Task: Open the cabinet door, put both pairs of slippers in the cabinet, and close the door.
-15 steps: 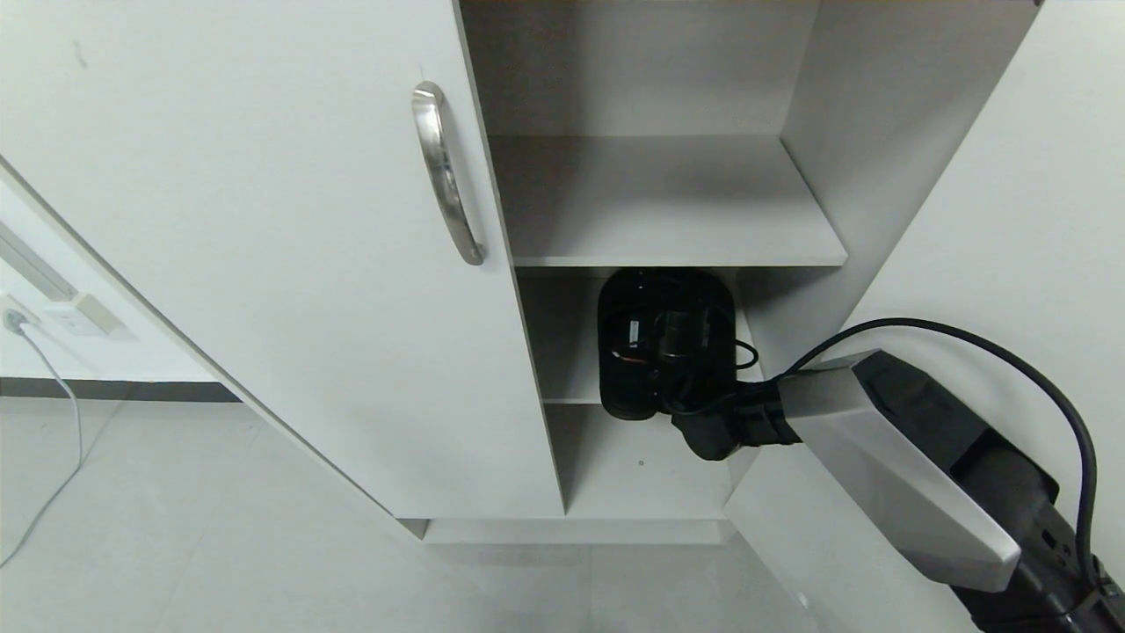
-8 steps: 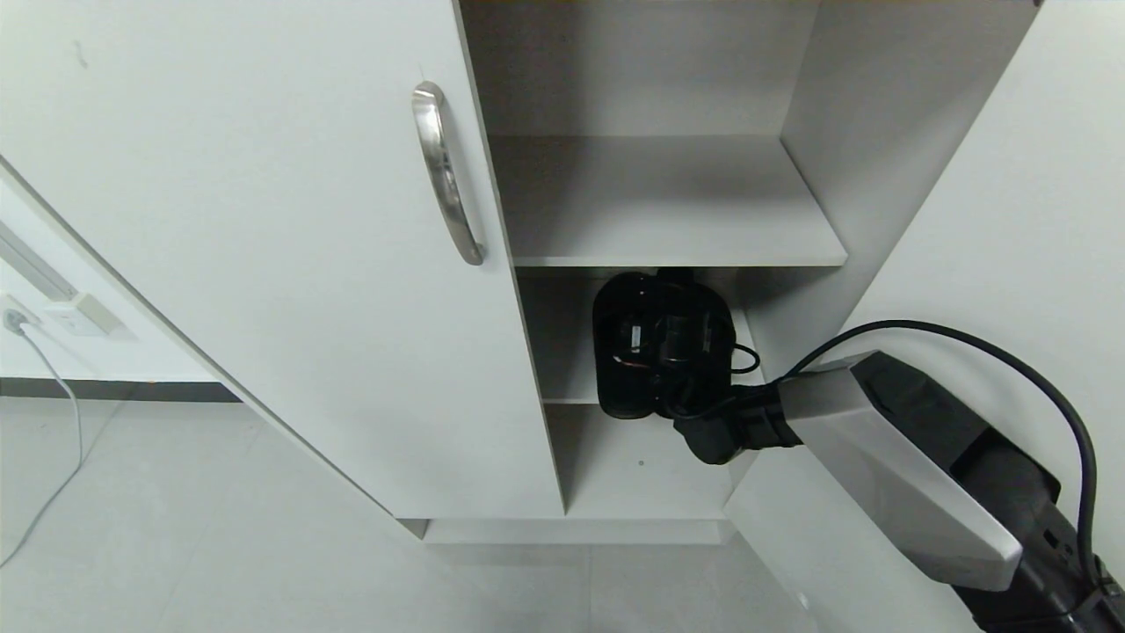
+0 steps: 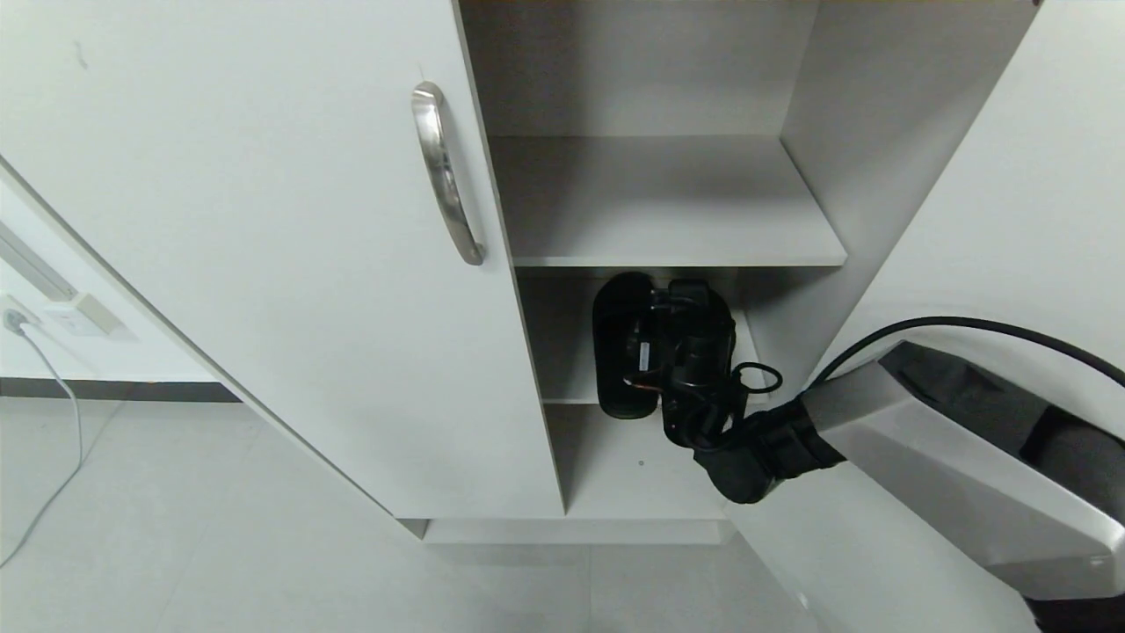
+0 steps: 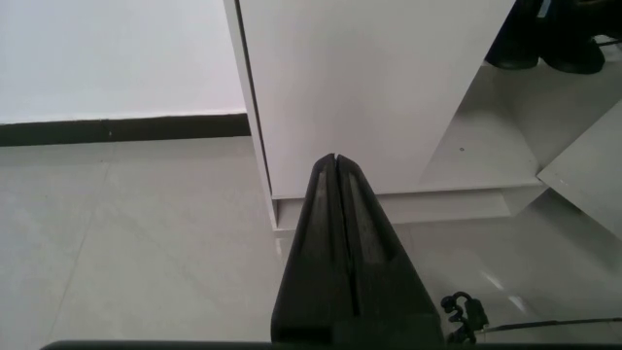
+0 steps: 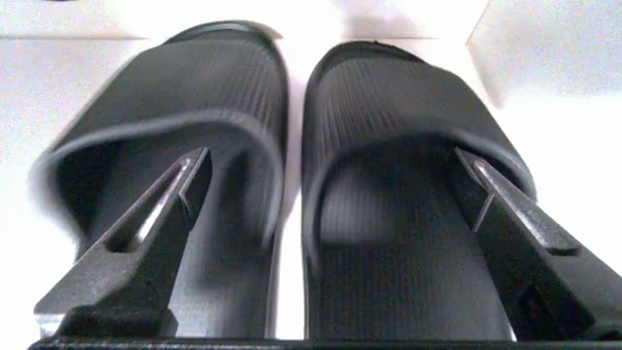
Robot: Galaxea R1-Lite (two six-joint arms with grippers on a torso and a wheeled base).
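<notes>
A pair of black slippers (image 3: 622, 343) lies on the middle shelf (image 3: 562, 374) of the white cabinet, toes inward. In the right wrist view both slippers (image 5: 398, 126) lie side by side. My right gripper (image 5: 330, 165) is open, its two fingers spread wide over them, one above each slipper, and nothing is clamped between them. In the head view the right gripper (image 3: 684, 308) covers the right-hand slipper. My left gripper (image 4: 333, 160) is shut and empty, low over the floor in front of the cabinet base, where the slippers (image 4: 539, 44) show far off.
The cabinet's left door (image 3: 264, 220) is closed and carries a metal handle (image 3: 446, 176). Its right door (image 3: 1011, 220) stands swung open beside my right arm. The upper shelf (image 3: 659, 202) and bottom shelf (image 3: 633, 466) are bare. A cable (image 3: 53, 396) hangs from a wall socket at the left.
My right wrist has drawn back toward me. The gripper has shifted right, uncovering the left-hand slipper. The slippers stay on the middle shelf.
</notes>
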